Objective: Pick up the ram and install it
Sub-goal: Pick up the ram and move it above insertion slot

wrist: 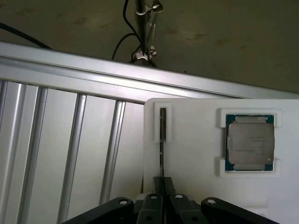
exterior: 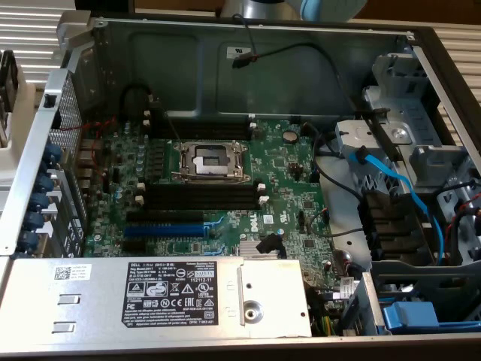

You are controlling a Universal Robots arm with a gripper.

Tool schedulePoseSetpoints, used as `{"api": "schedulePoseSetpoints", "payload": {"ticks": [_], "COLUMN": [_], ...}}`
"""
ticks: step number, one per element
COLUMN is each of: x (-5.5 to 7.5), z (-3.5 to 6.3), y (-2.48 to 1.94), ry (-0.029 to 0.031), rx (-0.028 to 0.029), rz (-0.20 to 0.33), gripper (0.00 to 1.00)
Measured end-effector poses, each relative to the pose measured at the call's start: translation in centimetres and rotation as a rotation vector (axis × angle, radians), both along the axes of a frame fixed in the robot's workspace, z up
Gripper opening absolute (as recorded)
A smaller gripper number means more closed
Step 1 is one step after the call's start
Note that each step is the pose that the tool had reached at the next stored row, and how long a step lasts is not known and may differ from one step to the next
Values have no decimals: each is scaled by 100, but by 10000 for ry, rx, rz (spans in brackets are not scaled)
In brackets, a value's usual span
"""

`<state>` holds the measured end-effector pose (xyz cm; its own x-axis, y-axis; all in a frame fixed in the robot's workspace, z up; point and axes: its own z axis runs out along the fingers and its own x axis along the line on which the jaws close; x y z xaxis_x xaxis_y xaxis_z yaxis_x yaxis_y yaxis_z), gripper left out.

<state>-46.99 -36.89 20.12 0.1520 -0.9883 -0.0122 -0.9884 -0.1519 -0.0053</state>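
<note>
Clamped on the ram point(wrist: 162, 140) with the fingers point(wrist: 169, 186), drawn almost together, one on each side of the thin green edge. Stands on edge in a narrow slot of the white tray point(wrist: 196, 140), not yet lifted, by the look of it.

Best to keep the pinch square to the strip and gripping the flat faces only. Lift straight up along the slot with no twist. Likely to flex or bind against the slot walls if tilted, being so thin.

Shares the tray with a processor point(wrist: 250, 142), set in its own recess well to one side. Rests on a table point(wrist: 56, 140) of ribbed aluminium slats edged by a bright rail point(wrist: 93, 77). Beyond that, a dull floor point(wrist: 233, 37) with a metal stand point(wrist: 140, 28) and a dark cable point(wrist: 122, 42).

Elsewhere, in the exterior view, an open computer case point(exterior: 188, 60) with a green motherboard point(exterior: 285, 173) and long black memory slots point(exterior: 195, 194).
</note>
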Motion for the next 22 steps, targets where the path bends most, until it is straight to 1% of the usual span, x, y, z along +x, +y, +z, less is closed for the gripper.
{"api": "schedulePoseSetpoints", "payload": {"ticks": [8,9,12,16,19,22], "x": [0,0,0,-1,-1,-6], "z": [0,18,153,260,316,419], "y": [0,0,0,1,1,0], "ry": [0,0,0,0,0,1], "rx": [0,0,-1,-1,-1,3], "rz": [-1,0,0,0,0,1], "gripper": [12,12,12,12,12,12]}}
